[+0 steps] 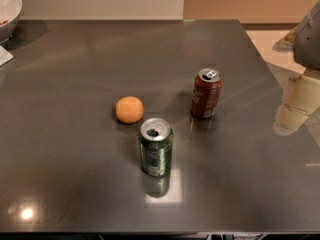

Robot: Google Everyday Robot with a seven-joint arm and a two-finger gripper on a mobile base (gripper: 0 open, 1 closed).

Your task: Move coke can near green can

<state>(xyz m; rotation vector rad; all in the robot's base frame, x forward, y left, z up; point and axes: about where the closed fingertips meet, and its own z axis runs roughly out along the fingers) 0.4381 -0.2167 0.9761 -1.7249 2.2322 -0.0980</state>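
The coke can [206, 93] stands upright on the dark grey table [75, 149], right of centre, dark red with a silver top. The green can [156, 146] stands upright nearer the front, to the left of and below the coke can, with a gap of about one can's height between them. My gripper [299, 104] is at the right edge of the view, pale below a grey arm part [309, 36], well to the right of the coke can and apart from it. It holds nothing that I can see.
An orange [129, 109] lies on the table just up and left of the green can. A white bowl [7, 11] sits at the far left corner. The table's right edge runs diagonally past the gripper, with pale floor beyond.
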